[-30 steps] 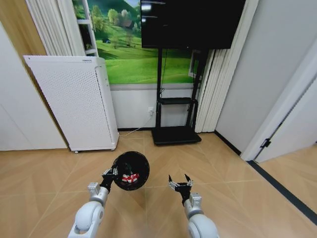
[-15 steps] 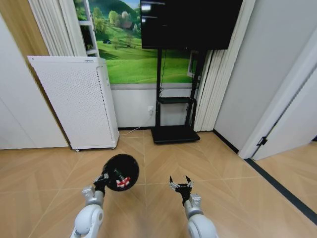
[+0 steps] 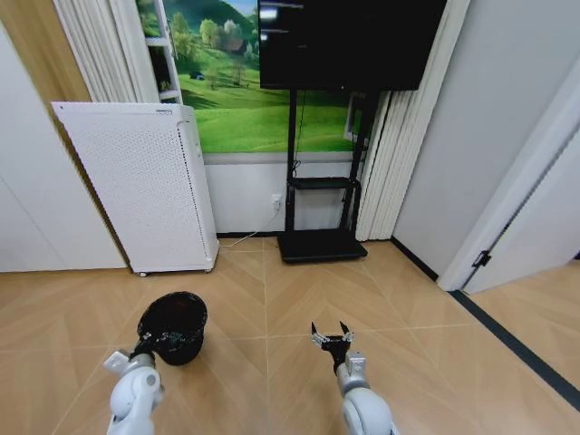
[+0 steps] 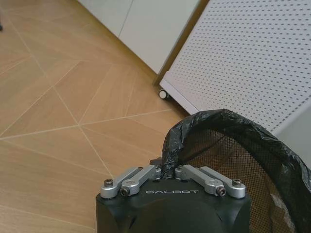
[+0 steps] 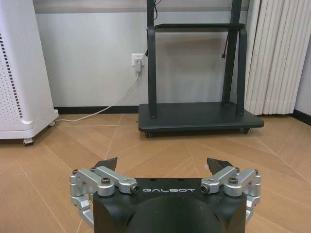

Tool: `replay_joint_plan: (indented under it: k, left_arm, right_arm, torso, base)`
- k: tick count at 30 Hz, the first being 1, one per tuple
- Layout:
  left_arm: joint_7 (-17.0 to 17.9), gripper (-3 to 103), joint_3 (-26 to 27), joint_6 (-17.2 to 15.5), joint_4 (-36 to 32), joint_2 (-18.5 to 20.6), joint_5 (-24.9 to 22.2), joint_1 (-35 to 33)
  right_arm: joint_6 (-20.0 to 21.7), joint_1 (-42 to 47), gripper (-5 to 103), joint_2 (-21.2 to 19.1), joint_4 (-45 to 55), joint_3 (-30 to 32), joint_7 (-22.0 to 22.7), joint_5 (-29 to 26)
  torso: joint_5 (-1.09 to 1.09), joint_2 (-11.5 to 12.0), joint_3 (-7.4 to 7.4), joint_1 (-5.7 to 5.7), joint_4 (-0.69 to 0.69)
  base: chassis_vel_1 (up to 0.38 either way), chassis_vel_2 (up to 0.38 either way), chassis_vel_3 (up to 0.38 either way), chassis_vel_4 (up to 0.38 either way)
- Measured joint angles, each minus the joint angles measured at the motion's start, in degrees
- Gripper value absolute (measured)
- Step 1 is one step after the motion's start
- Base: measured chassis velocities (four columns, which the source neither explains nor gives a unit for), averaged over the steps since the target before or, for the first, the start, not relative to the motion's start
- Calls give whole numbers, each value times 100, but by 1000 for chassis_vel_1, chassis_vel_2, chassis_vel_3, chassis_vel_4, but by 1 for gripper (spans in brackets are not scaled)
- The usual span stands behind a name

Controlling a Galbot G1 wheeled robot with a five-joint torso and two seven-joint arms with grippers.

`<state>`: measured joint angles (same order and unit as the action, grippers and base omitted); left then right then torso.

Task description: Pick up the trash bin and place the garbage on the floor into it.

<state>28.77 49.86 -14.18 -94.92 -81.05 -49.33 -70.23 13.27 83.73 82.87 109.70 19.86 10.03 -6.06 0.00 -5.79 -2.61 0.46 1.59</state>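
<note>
The trash bin [image 3: 172, 326], a black mesh basket with a black bag liner, stands upright low at the floor [image 3: 272, 299] on my left; I cannot tell if it rests on it. My left gripper [image 3: 145, 345] is shut on its near rim. In the left wrist view the fingers [image 4: 138, 175] pinch the liner-covered rim of the trash bin [image 4: 228, 145]. My right gripper [image 3: 331, 336] hangs open and empty over the bare parquet at centre, also open in its own view [image 5: 163, 164]. The garbage is hidden; the bin's inside looks dark.
A white perforated cabinet [image 3: 140, 186] on castors stands against the wall behind the bin, close to it in the left wrist view [image 4: 243, 63]. A black TV stand [image 3: 322, 245] is straight ahead [image 5: 199, 116]. A door and a dark floor strip [image 3: 517, 349] lie to the right.
The left arm swung the bin left and down. It went from tilted with its opening and red-white litter facing me to upright near the floor. The right gripper stayed put.
</note>
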Motion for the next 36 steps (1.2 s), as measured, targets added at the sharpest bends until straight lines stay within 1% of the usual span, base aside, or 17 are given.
replay_joint_plan:
  k: [5,6,7,8,9,10,11,13,14,17,22,29,36]
  left_arm:
    - [182,7,19,-42,185,34,-284,169]
    - [182,7,19,-42,185,34,-284,169]
    - [315,7,20,-60,263,38,-396,249]
    - [315,7,20,-60,263,38,-396,249]
    - [555,7,21,-64,410,36,-518,394]
    - [705,7,17,-16,610,37,-533,548]
    - [705,7,17,-16,610,37,-533,548]
    - [688,7,-12,98,976,116,-480,824]
    - [688,7,-12,98,976,116,-480,824]
    - [546,7,-27,129,1185,174,-420,997]
    - [537,7,-46,130,1304,175,-415,1087]
    - [584,7,-60,124,1557,175,-534,1200]
    - [481,7,-62,159,1774,217,-538,1257]
  right_arm:
    - [11,-25,100,0,-32,-19,8,3]
    - [11,-25,100,0,-32,-19,8,3]
    - [16,-36,100,0,-46,-28,18,4]
    - [16,-36,100,0,-46,-28,18,4]
    - [22,-54,100,2,-73,-34,30,6]
    - [23,-71,100,3,-105,-36,34,7]
    - [23,-71,100,3,-105,-36,34,7]
    - [13,-113,100,-10,-166,-32,40,5]
    - [13,-113,100,-10,-166,-32,40,5]
    - [-12,-130,100,-8,-200,-19,46,-8]
    - [-23,-130,100,-1,-214,-12,51,-13]
    - [-66,-138,100,8,-234,-9,61,-15]
    - [-73,-140,100,25,-238,-30,78,-1]
  torso:
    - [-1,0,0,0,-1]
    - [-1,0,0,0,-1]
    - [0,0,0,0,-1]
    - [0,0,0,0,-1]
    - [-1,0,0,0,0]
    - [-1,0,0,0,0]
    - [-1,0,0,0,0]
    - [0,0,0,0,0]
    - [0,0,0,0,0]
    - [0,0,0,1,0]
    - [0,0,0,1,-1]
    - [0,0,0,1,-1]
    - [0,0,0,1,-1]
  base:
    - [0,0,0,0]
    - [0,0,0,0]
    - [0,0,0,0]
    - [0,0,0,0]
    - [0,0,0,0]
    - [0,0,0,0]
    - [0,0,0,0]
    - [0,0,0,0]
    - [0,0,0,0]
    - [0,0,0,0]
    - [0,0,0,0]
    - [0,0,0,0]
    - [0,0,0,0]
